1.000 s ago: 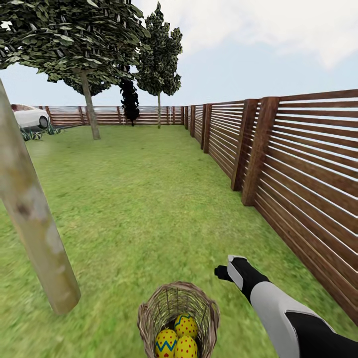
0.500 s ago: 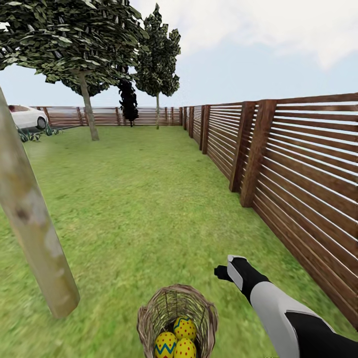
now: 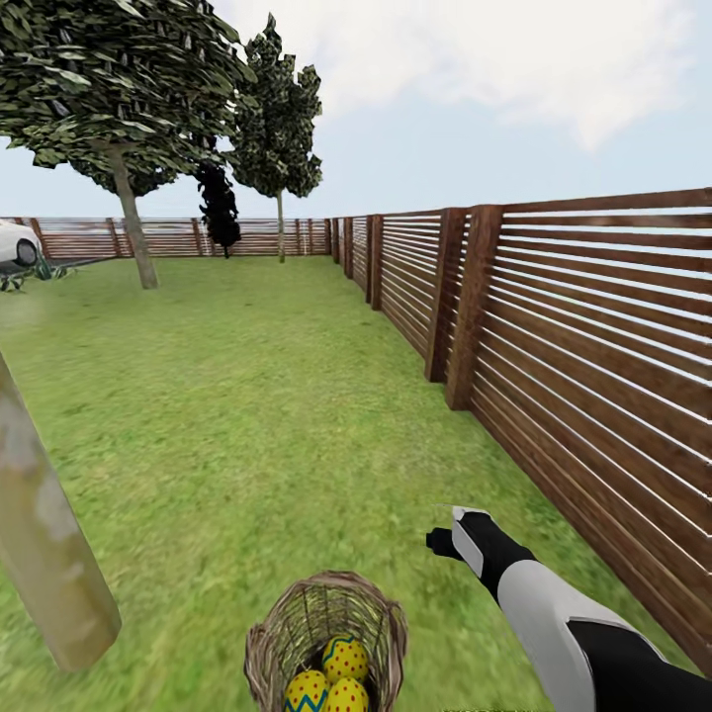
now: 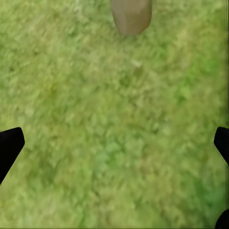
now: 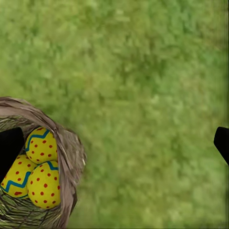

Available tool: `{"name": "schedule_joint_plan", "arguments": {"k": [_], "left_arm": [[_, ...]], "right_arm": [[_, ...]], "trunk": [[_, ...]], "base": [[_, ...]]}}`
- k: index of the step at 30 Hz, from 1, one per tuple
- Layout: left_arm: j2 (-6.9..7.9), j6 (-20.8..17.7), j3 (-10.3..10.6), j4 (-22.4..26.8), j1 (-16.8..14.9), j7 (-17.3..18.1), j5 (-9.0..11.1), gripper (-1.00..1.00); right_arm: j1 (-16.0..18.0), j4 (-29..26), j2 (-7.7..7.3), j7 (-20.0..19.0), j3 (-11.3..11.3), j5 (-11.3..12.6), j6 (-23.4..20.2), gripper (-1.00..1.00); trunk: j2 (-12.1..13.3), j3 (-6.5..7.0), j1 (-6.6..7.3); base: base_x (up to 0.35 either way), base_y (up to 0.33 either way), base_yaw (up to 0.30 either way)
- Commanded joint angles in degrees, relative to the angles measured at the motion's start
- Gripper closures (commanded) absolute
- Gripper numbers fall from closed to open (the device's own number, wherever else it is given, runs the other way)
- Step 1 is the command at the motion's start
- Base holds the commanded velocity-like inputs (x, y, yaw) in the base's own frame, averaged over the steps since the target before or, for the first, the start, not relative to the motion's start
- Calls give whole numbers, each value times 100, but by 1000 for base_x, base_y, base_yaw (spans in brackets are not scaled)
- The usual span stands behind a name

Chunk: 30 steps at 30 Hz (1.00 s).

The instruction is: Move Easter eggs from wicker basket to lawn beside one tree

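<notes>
- Easter eggs [image 3: 331, 677], three of them, yellow with red dots and zigzag bands, are seen lying together inside the wicker basket [image 3: 287, 618], which stands on the lawn [image 3: 257, 415] close to the near edge of the head view.
- In the right wrist view the eggs [image 5: 36, 167] are seen low in the basket [image 5: 71, 152], touching one another.
- The right gripper [image 3: 445, 539] is held over the grass, beside the basket on its fence side and apart from it; nothing is gripped.
- From the right wrist camera its dark fingertips [image 5: 9, 145] are seen set wide apart, one of them over the basket's rim.
- The left gripper's fingertips [image 4: 9, 145] are likewise spread wide, over bare grass, with nothing between them.
- A pale mottled tree trunk [image 3: 44, 554] rises from the lawn near the basket, on its left; its base [image 4: 131, 16] is seen in the left wrist view.
- A slatted wooden fence [image 3: 583, 366] bounds the lawn on the right.
</notes>
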State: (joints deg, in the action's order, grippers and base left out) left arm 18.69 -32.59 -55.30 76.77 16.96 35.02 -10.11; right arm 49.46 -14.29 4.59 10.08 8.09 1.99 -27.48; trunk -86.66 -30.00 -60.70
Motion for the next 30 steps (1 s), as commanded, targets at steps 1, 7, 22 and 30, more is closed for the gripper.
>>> {"name": "schedule_joint_plan", "arguments": {"k": [1, 7, 22, 30], "left_arm": [[1, -10, -7, 7, 0, 48, -52, -100], [1, -6, -7, 3, 0, 48, -52, -100], [1, -1, -7, -82, 0, 42, -55, -100], [1, -4, -7, -93, 0, 54, -53, -100]], "right_arm": [[2, -10, 6, 29, 31, 21, -20, -100], [2, -8, 12, 29, 27, 21, -20, -100], [2, -7, 9, 29, 32, 21, -20, -100], [2, -4, 7, 29, 35, 21, -20, -100]], "trunk": [[-3, -1, 0], [238, 118, 132], [839, 404, 461], [1160, 593, 637]], "base": [[0, 0, -216], [0, 0, -94], [0, 0, -36], [0, 0, -194]]}}
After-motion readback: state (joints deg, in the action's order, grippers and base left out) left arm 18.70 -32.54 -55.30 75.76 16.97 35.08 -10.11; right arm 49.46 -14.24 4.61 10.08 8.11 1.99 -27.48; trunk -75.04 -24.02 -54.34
